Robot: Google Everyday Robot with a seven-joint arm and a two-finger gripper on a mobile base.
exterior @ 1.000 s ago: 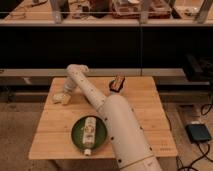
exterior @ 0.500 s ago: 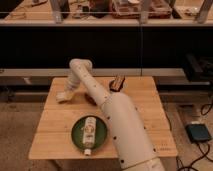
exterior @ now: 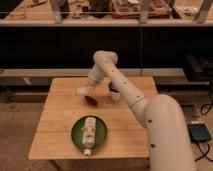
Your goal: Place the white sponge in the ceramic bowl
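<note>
The white sponge (exterior: 82, 91) is a small pale pad held at the tip of my gripper (exterior: 90, 98), a little above the wooden table (exterior: 60, 117) at its middle back. The gripper is shut on the sponge. The ceramic bowl (exterior: 76, 136) is a wide dark green dish near the table's front edge, in front of the gripper and apart from it. A white bottle-like object (exterior: 89, 131) with a label lies across the dish. My arm reaches in from the lower right and bends at the back of the table.
A small dark bowl (exterior: 114, 90) stands at the back right of the table, partly behind my arm. Dark shelving (exterior: 50, 40) with cluttered trays runs behind the table. A blue-grey pad (exterior: 200, 132) lies on the floor at right.
My gripper has moved to the right from the table's left back area toward its middle, carrying the white sponge with it. The dish and bottle have not moved.
</note>
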